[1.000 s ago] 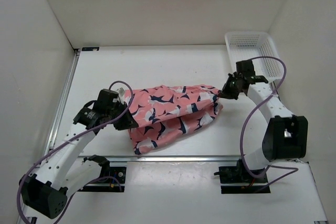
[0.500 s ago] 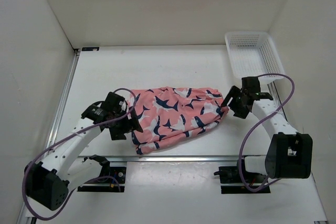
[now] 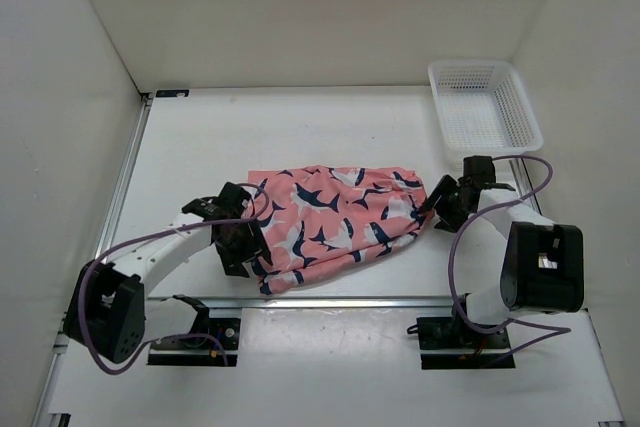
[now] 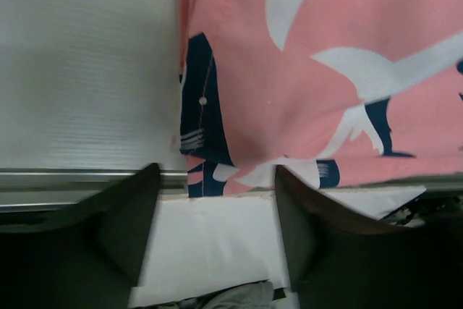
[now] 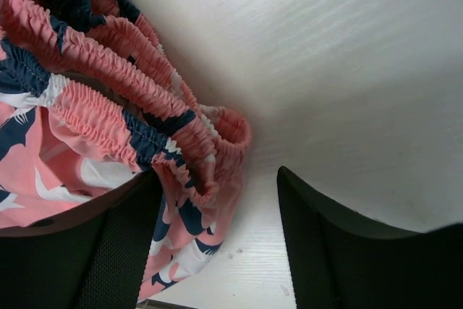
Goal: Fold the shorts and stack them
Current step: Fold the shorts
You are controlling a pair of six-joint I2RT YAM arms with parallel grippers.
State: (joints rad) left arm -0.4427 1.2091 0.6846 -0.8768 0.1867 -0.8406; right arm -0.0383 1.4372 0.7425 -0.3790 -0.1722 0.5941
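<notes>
Left gripper (image 3: pixel 243 243) first: jaws standing wide apart, nothing between them. In its wrist view the two dark fingers (image 4: pixel 119 215) frame the near-left corner of the shorts (image 3: pixel 340 215), with the hem lying just past the tips and not pinched.

Over to the right gripper (image 3: pixel 446 204) — also spread open and gripping nothing, sitting low at the right end of the fabric. Its wrist camera shows the gathered elastic waistband (image 5: pixel 108 70) bunched in ruffled layers right beside one finger. Whether it touches that finger I cannot tell. White tabletop shows on the other side.

The shorts themselves lie on the table (image 3: pixel 300 127) between the two arms, coral-pink with navy-and-white shark shapes. They are spread in a rough slanted patch — waistband to the right, leg hems toward the left and the near edge, close to the metal rail (image 3: pixel 400 299) along the front.

Out beyond, at the far right corner, sits a white mesh basket (image 3: pixel 484 107), well apart from the fabric.
</notes>
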